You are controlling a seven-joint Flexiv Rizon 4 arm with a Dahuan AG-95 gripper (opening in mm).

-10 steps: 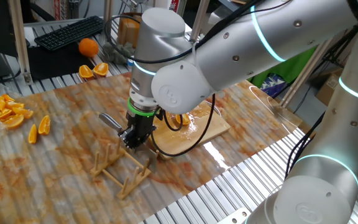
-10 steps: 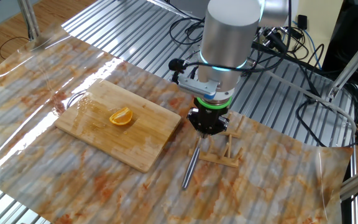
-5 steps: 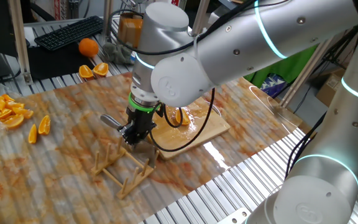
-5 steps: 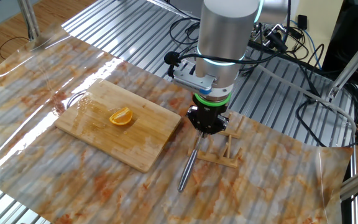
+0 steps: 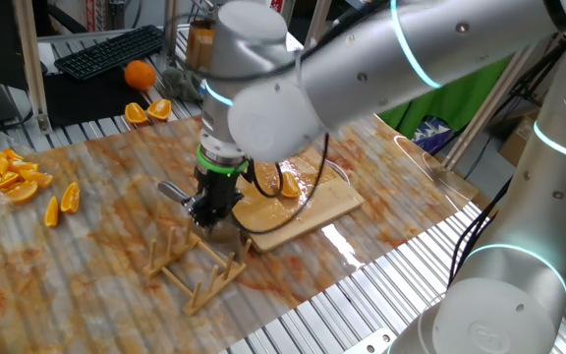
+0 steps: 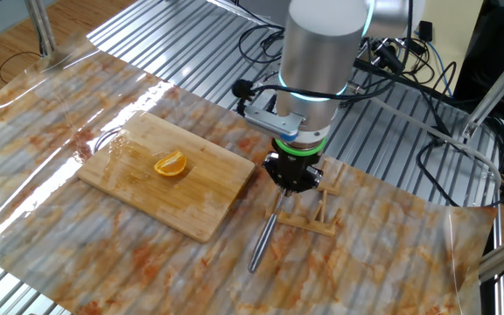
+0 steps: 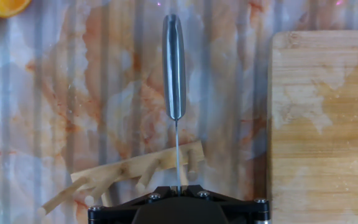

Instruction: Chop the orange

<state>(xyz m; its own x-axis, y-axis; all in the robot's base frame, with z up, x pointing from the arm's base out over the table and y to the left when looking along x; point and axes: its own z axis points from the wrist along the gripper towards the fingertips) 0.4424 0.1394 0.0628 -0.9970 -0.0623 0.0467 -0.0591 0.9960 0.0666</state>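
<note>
The claw (image 6: 292,182) hangs over the wooden rack (image 6: 311,215), apparently gripping the knife (image 7: 173,68) by its blade edge, though its fingers are hidden. The orange (image 6: 171,164) lies on the cutting board (image 6: 129,175), well apart. Judging by this, knife pickup is the step in hand; next it must be carried to the board.

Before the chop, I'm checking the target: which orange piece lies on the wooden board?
The lone orange wedge on the cutting board; the other wedges lie far off on the table.

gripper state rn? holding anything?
Gripper: shut on the knife, gripped by the blade edge-on, handle pointing away, over the wooden rack.
</note>
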